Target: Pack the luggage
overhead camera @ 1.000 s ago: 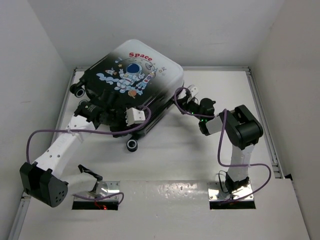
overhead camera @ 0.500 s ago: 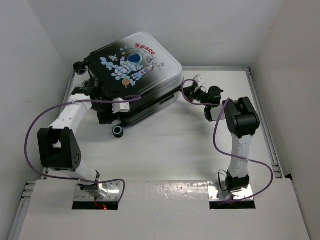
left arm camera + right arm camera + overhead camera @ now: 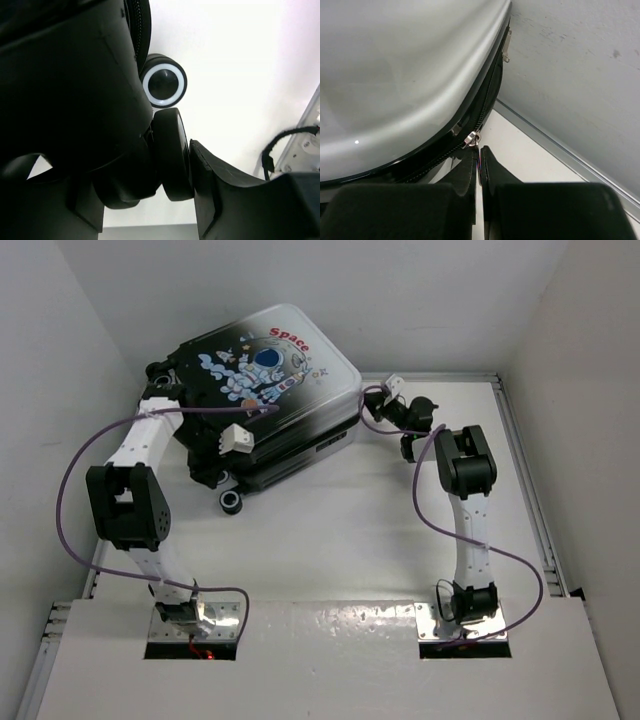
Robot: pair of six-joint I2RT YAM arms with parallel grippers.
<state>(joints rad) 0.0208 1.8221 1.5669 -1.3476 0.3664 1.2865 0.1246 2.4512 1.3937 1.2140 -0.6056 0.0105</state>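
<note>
Luggage point(image 3: 270, 390) with red "Space" word and astronaut picture, left gripper point(image 3: 155, 180) clamped on black wheel point(image 3: 172, 155), right gripper point(image 3: 479, 167) pinched shut on zip pull point(image 3: 472, 137)

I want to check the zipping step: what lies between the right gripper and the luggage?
In the right wrist view, only the metal zipper pull joins them: the right gripper is shut on it, and it hangs on the luggage.
</note>
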